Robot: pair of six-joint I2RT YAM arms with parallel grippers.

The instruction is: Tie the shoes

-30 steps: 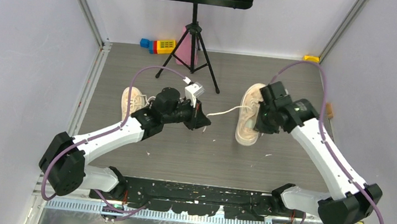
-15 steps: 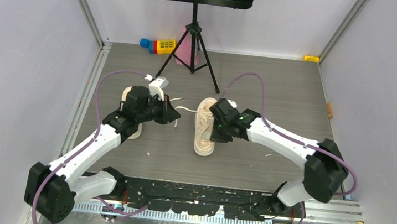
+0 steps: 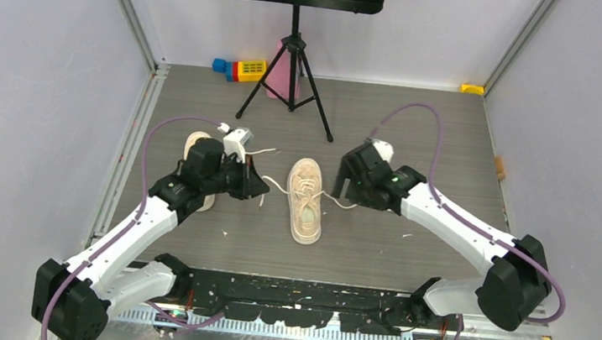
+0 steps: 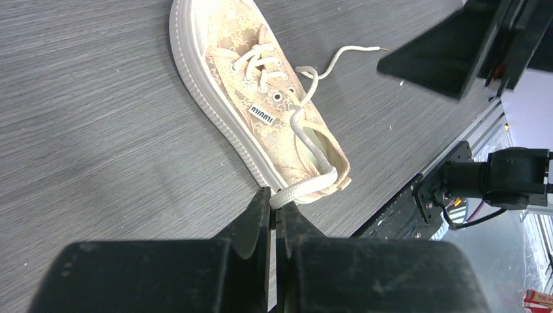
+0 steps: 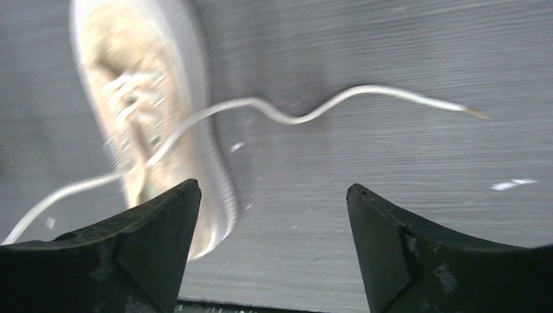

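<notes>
In the overhead view, the middle shoe point(image 3: 304, 208) is being kept on the table point(image 3: 419, 140) between the two arms, toe pointing away from the bases. The other shoe point(image 3: 196, 147) is being half hidden by the left arm. The left gripper point(image 3: 261, 187) is being held just left of the middle shoe, and the left lace point(image 3: 275, 186) is being stretched from the eyelets to it. The right gripper point(image 3: 340, 188) is being held just right of the shoe, over the right lace point(image 3: 345, 203), which is lying loose on the table.

In the left wrist view, the jaws are being pressed together on the left lace point(image 4: 306, 188), which is being pinched only at the very fingertips. The shoe is being shown untied, with no knot or loop formed.

In the right wrist view, which is blurred, the jaws are being held wide apart with nothing between them, and the loose lace is being crossed beneath them.

Several risks are being judged likely:
- The lace may be pulled free, because so little of it is being gripped.
- The shoe may be dragged or tipped, since nothing is pinning it down.
- The thin right lace may be missed when the jaws are closed against the table.
</notes>
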